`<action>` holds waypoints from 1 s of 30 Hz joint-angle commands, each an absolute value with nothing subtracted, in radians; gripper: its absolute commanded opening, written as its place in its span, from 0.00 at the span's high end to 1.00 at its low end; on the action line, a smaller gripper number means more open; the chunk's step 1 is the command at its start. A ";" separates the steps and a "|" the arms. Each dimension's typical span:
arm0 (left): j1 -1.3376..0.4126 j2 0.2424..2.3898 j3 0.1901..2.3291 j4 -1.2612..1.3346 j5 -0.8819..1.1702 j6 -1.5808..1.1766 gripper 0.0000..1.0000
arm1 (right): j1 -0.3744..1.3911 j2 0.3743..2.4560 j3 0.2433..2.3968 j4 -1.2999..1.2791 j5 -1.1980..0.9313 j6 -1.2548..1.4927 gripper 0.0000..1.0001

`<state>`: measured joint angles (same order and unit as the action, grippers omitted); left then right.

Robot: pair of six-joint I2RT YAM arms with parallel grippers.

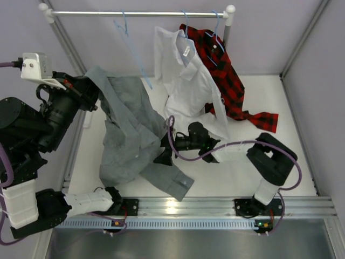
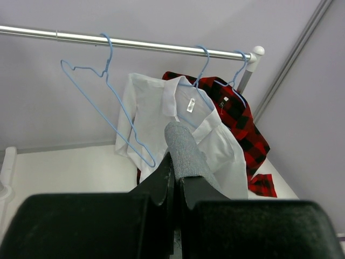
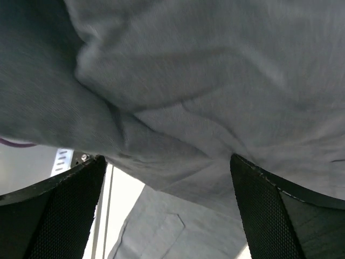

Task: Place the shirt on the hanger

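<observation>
Your left gripper (image 2: 177, 168) pinches the grey shirt (image 1: 126, 135), which drapes to the table (image 1: 237, 172); the empty light-blue hanger (image 2: 107, 75) hangs just beyond, rightward, and your right gripper (image 1: 163, 154) gapes underneath.

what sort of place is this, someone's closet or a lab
Most likely a robot lab cell dressed as a wardrobe, not a home closet: a clothes rail with a white shirt and plaid shirt, two arms bolted to an aluminium frame, and bare grey walls.
</observation>
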<state>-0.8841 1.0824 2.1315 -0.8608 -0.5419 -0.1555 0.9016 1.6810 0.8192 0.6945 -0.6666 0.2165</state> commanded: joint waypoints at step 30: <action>-0.885 0.993 1.948 -0.749 -0.995 -0.227 1.00 | 1.064 1.222 0.757 0.318 0.241 0.144 1.00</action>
<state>-0.8845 1.0332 1.9907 -0.8398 -0.8265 -0.1867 1.0100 1.4441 0.7029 0.6460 -0.0582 0.2413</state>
